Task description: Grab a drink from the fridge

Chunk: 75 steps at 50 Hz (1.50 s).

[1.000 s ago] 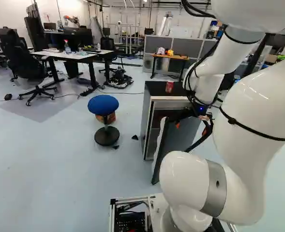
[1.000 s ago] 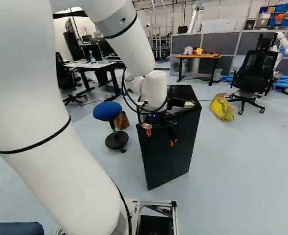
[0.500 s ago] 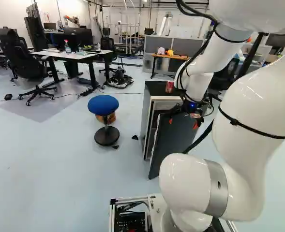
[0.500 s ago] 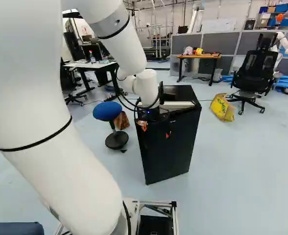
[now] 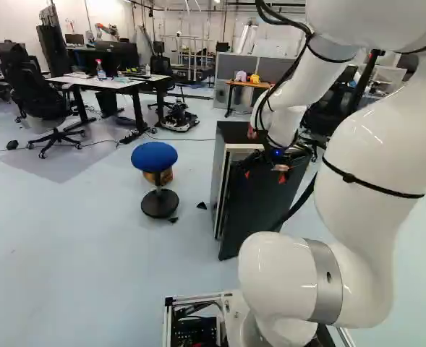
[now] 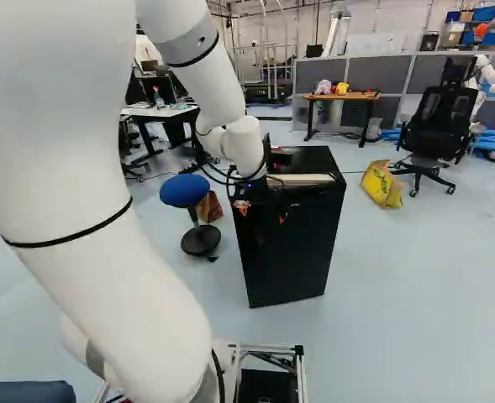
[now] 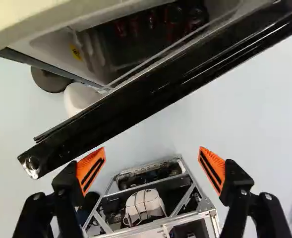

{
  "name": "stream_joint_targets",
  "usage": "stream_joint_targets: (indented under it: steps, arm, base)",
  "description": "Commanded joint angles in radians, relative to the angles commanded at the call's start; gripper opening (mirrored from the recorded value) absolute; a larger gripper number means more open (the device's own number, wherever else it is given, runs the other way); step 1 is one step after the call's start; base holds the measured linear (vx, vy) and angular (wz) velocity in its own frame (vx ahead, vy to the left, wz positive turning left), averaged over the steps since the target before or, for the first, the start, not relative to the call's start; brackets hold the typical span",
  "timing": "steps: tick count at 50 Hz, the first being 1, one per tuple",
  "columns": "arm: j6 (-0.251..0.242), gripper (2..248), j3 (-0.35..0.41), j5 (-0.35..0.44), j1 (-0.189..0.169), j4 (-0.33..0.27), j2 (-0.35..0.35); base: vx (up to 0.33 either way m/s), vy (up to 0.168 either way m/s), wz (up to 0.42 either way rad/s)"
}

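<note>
nearest me is the silver metal frame of my base (image 5: 198, 297). reaching out ahead of it, my black two-fingered tool with orange pads (image 7: 151, 148) hangs by the fridge door, its fingers spread well apart with nothing between them. the flat black door (image 7: 136, 101) crosses just ahead of the fingers, and i am on its outer side; whether i touch it i cannot tell. it stands ajar, so that past its edge i can see into the small dark fridge with a pale front edge (image 5: 234, 131), where several dim red drink cans (image 7: 151, 20) sit inside. one more bright red metal can (image 5: 252, 133) is on top of the fridge, partly behind my wrist in the left base view. farther back, off to the side, is a round blue stool (image 5: 155, 157).

with a can out on top and my open tool outside the door, i judge the drink is probably out and the step in hand is pushing the door shut; opening it wider for a can inside is the other reading. if closing, the next move calls for a slow sweep against the outer face, following the hinge's arc. pressing too hard could rock the fridge and topple the can, and a wrist carried too high might knock it.
</note>
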Motion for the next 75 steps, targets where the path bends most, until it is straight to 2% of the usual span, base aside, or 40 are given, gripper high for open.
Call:
stream_joint_targets:
  steps: [28, 62, 75]
  arm:
    - [0.0, 247, -0.077, 0.041, 0.053, 0.0, -0.066]
    - [0.0, 247, -0.182, 0.1, 0.073, 0.0, -0.154]
    - [0.0, 247, -0.193, 0.124, 0.074, 0.0, -0.163]
  base:
    - [0.0, 0.0, 0.0]
    - [0.0, 0.0, 0.0]
    - [0.0, 0.0, 0.0]
